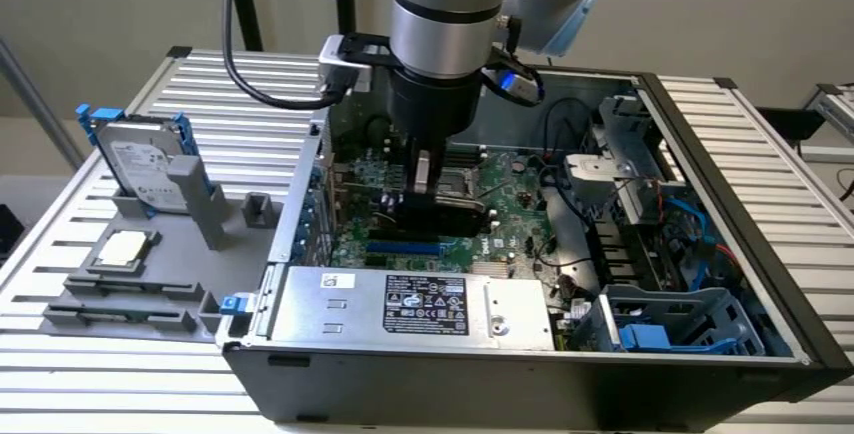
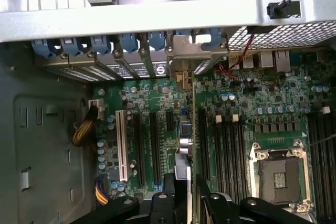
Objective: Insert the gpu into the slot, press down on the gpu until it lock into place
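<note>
A dark open computer case (image 1: 534, 379) lies on its side on the slatted aluminium worktop (image 1: 747, 154), so the green motherboard (image 1: 514, 179) faces up and can be reached from above. The arm comes straight down into it. The end effector (image 1: 427, 189) is clamped on the upper edge of the gpu (image 1: 447, 216), a flat black rectangular card with a thin green board edge. Its fingers stand partly apart, no wider than the card between them.

The card is held upright on edge, most likely so that its connector edge points down at the board. The slot (image 1: 400, 250), a long narrow bright-blue plastic strip, runs just beside the card's lower edge on the near side, just behind the large silver labelled power supply box (image 1: 414, 304). I cannot tell whether the card has entered it or is only over the board.

In the wrist view the gpu (image 2: 185, 140) shows edge-on above the end effector (image 2: 184, 203). Its bare metal bracket (image 2: 182, 56) meets the case's rear wall among the blue-clipped expansion openings, which suggests it is lined up lengthwise. The four black memory slots (image 2: 231, 145) and the square processor socket (image 2: 278, 174) lie to one side of it.
</note>
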You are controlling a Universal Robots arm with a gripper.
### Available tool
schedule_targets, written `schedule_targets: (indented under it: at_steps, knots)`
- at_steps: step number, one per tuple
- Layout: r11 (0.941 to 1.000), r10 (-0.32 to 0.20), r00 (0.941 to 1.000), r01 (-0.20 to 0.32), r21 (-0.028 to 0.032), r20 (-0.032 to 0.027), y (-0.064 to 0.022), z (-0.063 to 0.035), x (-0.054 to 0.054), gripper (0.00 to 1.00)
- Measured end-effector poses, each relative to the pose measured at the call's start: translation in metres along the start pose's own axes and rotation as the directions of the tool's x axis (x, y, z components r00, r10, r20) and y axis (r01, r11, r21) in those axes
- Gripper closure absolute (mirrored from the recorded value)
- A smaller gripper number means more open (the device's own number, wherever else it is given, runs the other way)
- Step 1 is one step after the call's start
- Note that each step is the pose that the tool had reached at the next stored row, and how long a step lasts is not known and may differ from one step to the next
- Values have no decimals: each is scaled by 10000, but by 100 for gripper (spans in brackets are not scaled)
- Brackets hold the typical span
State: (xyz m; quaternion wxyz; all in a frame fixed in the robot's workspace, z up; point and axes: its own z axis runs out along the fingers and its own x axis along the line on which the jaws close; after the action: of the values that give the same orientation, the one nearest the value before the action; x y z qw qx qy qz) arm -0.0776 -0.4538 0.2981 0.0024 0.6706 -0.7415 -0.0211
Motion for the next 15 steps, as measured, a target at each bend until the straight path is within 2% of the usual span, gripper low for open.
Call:
schedule_targets:
  at_steps: [6,15]
  knots:
    - [10000,0,10000,0,-1,20,7,93,3,74]
    - [10000,-24,10000,24,-3,19,14,100,0,74]
